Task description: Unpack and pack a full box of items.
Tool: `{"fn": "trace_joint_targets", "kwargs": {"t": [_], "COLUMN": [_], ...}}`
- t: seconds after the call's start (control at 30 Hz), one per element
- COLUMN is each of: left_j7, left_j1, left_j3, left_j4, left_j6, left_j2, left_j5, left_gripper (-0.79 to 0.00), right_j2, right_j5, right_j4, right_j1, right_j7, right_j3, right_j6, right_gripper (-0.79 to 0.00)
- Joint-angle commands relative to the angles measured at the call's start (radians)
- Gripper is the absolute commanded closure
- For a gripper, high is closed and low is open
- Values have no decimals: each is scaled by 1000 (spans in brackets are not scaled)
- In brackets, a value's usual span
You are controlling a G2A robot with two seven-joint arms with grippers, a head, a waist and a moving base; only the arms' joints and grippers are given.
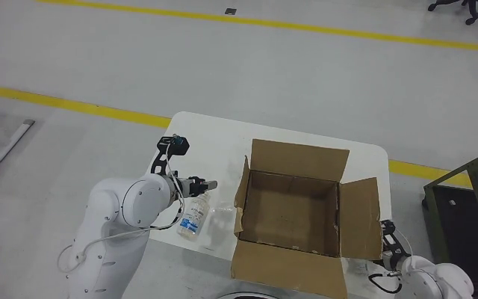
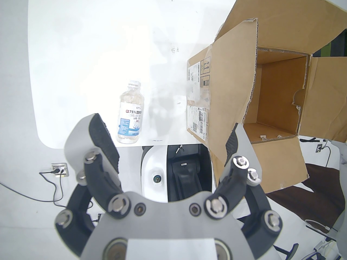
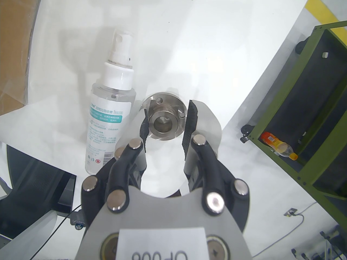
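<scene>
Right gripper [image 3: 168,116] part open around a round steel flange [image 3: 173,104]; left gripper [image 2: 166,122] spread wide near cardboard box [image 2: 222,87].

Grey floor [image 1: 224,67], yellow floor lines [image 1: 261,24], green metal rack [image 1: 452,217] beside white table [image 1: 209,134]

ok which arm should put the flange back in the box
Right: the right gripper is at the flange, beside the box. The left gripper hangs open across the box, by the bottle.
</scene>
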Motion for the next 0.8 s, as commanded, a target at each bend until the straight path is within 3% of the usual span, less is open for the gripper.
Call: {"fn": "trace_joint_targets", "kwargs": {"t": [0.0, 0.03, 0.13, 0.3, 0.4, 0.77], "left_j7": [0, 0, 0, 0, 0, 0], "left_j1": [0, 0, 0, 0, 0, 0], "left_j3": [0, 0, 0, 0, 0, 0], "left_j4": [0, 0, 0, 0, 0, 0], "left_j6": [0, 0, 0, 0, 0, 0], "left_j2": [0, 0, 0, 0, 0, 0], "left_j5": [0, 0, 0, 0, 0, 0], "left_gripper": [-785, -785, -785, -785, -785, -785], "right_j2": [2, 3, 2, -9, -16, -19], "right_j5": [18, 34, 56, 71, 85, 76], "right_j4": [-20, -38, -106, -192, -216, -267], "right_j1": [-1, -2, -19, -68, -77, -26], "right_j7": [-15, -38, -201, -562, -695, -726], "right_j3": [25, 44, 117, 179, 175, 128], "right_j6": [12, 20, 77, 121, 140, 162], "right_gripper": [-314, -296, 0, 0, 0, 0]}}
